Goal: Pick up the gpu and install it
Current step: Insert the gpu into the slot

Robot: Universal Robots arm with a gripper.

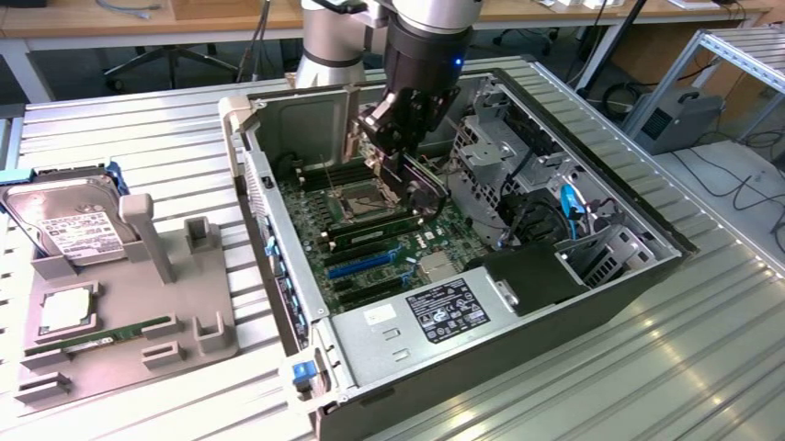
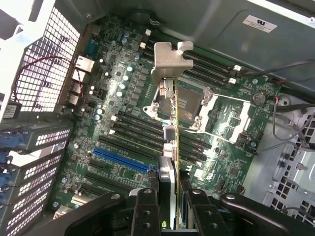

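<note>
Gpu [image 2: 170, 88] clamped edge-on in gripper [image 2: 170, 196], hanging over motherboard [image 2: 123, 132] inside open PC case [image 1: 516, 340], bracket end pointing away from gripper.

Ribbed metal counter [image 1: 123, 129] all around, with a long wooden desk [image 1: 73, 23] behind it. Chair base [image 1: 172, 60] sits underneath, cables [image 1: 755, 188] sprawl on the floor [image 1: 718, 161].

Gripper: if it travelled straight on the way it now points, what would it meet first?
The motherboard, probably near the processor socket. The card it holds would touch before the gripper itself. Depth is hard to judge here.
</note>
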